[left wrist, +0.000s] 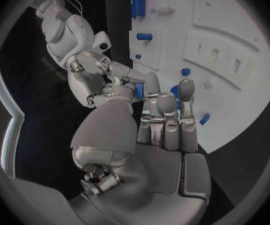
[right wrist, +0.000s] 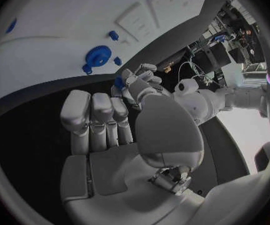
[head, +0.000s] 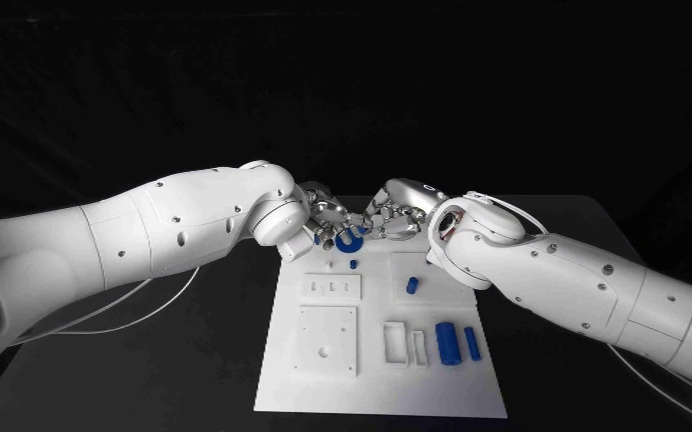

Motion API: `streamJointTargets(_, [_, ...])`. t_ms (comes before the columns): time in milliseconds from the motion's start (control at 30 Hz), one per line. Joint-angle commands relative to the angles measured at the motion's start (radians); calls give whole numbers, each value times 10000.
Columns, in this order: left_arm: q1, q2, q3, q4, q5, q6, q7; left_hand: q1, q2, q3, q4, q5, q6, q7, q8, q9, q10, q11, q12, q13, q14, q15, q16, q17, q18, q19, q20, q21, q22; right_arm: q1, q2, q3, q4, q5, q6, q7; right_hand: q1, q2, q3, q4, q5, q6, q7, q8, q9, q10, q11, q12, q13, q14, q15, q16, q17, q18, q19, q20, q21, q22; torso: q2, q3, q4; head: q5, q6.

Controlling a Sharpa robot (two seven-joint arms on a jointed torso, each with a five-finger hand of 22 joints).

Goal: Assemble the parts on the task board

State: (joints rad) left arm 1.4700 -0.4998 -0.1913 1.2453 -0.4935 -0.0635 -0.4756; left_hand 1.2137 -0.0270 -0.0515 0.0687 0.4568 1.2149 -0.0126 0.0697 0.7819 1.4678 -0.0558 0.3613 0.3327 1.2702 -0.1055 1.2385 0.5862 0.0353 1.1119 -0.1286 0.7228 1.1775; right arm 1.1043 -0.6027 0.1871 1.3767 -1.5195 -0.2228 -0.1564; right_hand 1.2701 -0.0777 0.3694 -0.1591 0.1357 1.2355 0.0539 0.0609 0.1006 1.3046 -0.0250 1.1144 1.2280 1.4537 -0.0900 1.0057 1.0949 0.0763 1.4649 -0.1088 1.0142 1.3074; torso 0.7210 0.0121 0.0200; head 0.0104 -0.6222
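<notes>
Left hand and right hand meet fingertip to fingertip above far edge of task board. Blue ring part sits between them, just under fingertips; which hand grips it, cannot tell. Blue cylinders lie on board well nearer robot than right hand.

The right hand takes up the middle, palm showing, its fingers held straight and side by side, a small blue part held at their tips. Past its fingertips, at about one o'clock, the left hand reaches in, with the same blue part at its fingertips; whether this hand grips it too cannot be told. On the white board, at eleven o'clock, stands a round blue gear with small blue pegs near it.
</notes>
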Motion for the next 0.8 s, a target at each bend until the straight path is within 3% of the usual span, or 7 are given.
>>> streamJointTargets(33, [-11, 34, 15, 80, 117, 400, 88, 89, 2, 81, -7, 412, -11, 55, -54, -10, 36, -77, 43, 13, 6, -36, 70, 15, -112, 105, -1, -62, 43, -1, 12, 1, -19, -141, 42, -104, 13, 77, -10, 46, 23, 63, 12, 29, 29, 44, -59, -20, 11, 14, -50, -57, 5, -83, 568, -61, 3, 1300, 0, -7, -2, -5, -6])
streamJointTargets(233, [-23, 22, 15, 66, 126, 272, 132, 321, 148, 453, -198, 930, -151, 76, -59, -106, -7, -62, 10, -8, -12, -30, 59, -9, -107, 123, 1, -134, 143, -1, 16, 1, -9, -127, 119, -53, -6, 82, -34, 39, 28, 71, 6, 29, 42, 44, -63, -26, 11, 12, -52, -75, -1, -88, 568, -67, 0, 1301, 4, -8, 2, -7, -19])
streamJointTargets(433, [-26, 21, 15, 27, 128, 123, 179, 255, 309, 800, -337, 986, -265, 114, -56, -159, -28, -38, -14, -37, -29, -11, 35, -53, -89, 140, 20, -218, 233, -1, 19, 1, 22, -104, 214, -2, -8, 83, -60, 38, 35, 63, 7, 25, 45, 38, -62, -33, 8, 11, -53, -81, 1, -88, 567, -68, -18, 1297, 6, -1, 4, 2, -25])
streamJointTargets(667, [-35, 43, 15, -37, 129, 81, 194, 47, 335, 944, -384, 958, -324, 142, -56, -225, -55, -23, -6, -43, -21, 4, 43, -91, -72, 183, 39, -316, 336, -1, 24, 1, 40, -82, 243, 25, -8, 83, -60, 38, 35, 63, 7, 25, 45, 38, -62, -33, 8, 11, -53, -81, 1, -88, 567, -68, -18, 1297, 3, -1, -3, 2, -49])
streamJointTargets(800, [-45, 55, 15, -49, 145, 103, 211, 120, 429, 1078, -464, 1103, -351, 156, -52, -225, -63, -14, -16, -55, -35, 9, 47, -94, -76, 186, 41, -347, 377, -2, 29, 1, 37, -77, 238, 25, -8, 83, -60, 38, 35, 63, 7, 25, 45, 38, -62, -33, 8, 11, -53, -81, 1, -88, 567, -68, -18, 1297, 0, -2, -7, -2, -56])
